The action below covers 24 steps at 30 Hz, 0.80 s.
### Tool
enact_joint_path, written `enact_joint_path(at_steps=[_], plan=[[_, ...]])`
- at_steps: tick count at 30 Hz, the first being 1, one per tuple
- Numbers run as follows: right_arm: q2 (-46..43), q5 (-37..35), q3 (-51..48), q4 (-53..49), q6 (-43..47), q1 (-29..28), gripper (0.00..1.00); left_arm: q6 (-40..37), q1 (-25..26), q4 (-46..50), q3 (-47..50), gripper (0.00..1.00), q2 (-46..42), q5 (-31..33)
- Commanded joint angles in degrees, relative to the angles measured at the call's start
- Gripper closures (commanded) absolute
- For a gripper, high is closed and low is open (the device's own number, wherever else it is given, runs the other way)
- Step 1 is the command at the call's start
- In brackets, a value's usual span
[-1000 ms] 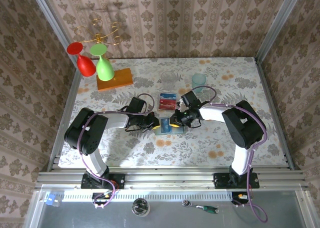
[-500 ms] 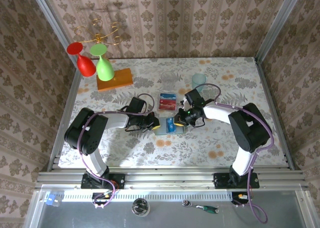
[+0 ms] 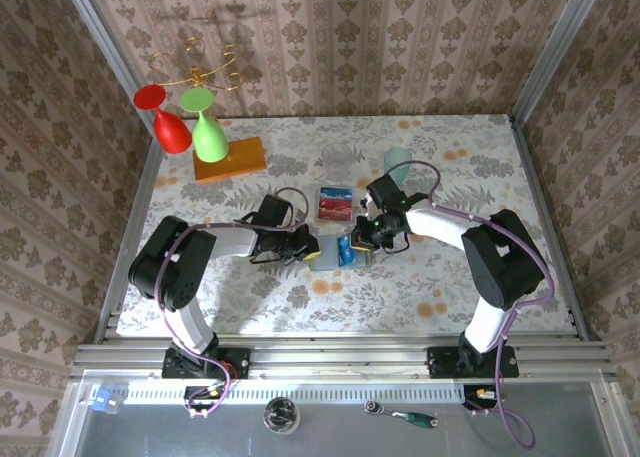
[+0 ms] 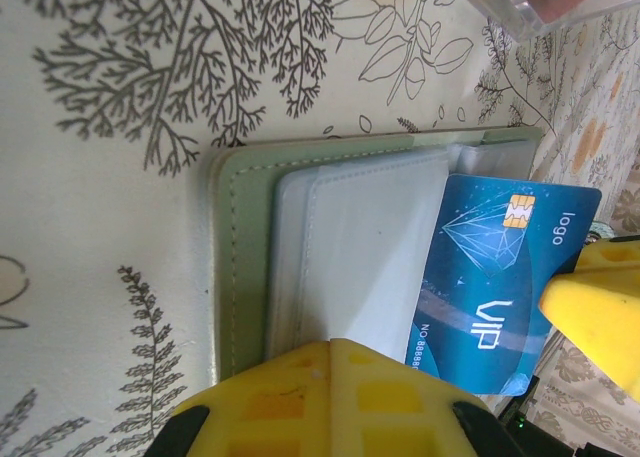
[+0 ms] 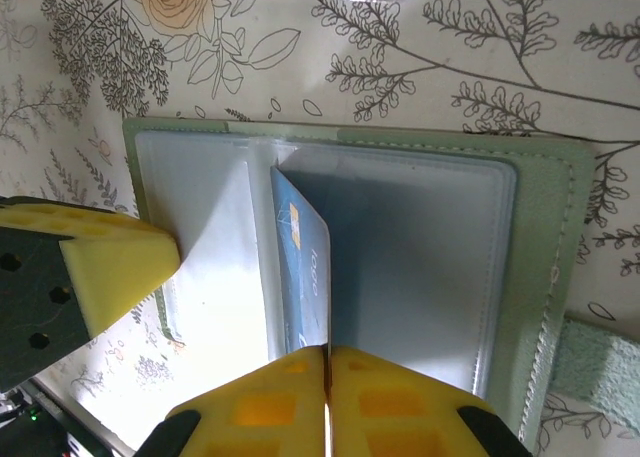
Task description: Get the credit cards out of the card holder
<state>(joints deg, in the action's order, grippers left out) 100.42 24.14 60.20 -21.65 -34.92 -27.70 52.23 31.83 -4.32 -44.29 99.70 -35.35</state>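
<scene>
At table centre, mid-extraction, with left gripper (image 3: 310, 247) pressed together on open holder (image 5: 540, 237) and right gripper (image 5: 327, 362) pinching blue card (image 5: 305, 277) half out of slot, pull straight out, then place by loose cards (image 3: 335, 205).

One card holder (image 4: 240, 267), one blue card (image 4: 490, 267)

2 arms, left arm (image 3: 183, 265) and right arm (image 3: 492, 255), have black bases at the silver rail (image 3: 340, 357), white links, black rounded joints and 1 purple cable each. Farthest from the rail, left gripper (image 3: 312, 249) and right gripper (image 3: 352, 245) wear yellow gridded pads (image 5: 250, 417).
</scene>
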Motion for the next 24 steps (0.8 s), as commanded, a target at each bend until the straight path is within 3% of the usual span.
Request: enact_joint_path(at_steps=[1,24], plan=[[-0.78,-3.04,2.0,-3.6,0.92,-0.84,0.9,-1.27,-0.2,1.63,1.21,1.0,1.11,0.55],[2.68,-4.27,4.59,-4.17,-1.2,-4.02,0.86,-0.72,-0.19,-0.96,2.06,1.0,2.11,-0.75]])
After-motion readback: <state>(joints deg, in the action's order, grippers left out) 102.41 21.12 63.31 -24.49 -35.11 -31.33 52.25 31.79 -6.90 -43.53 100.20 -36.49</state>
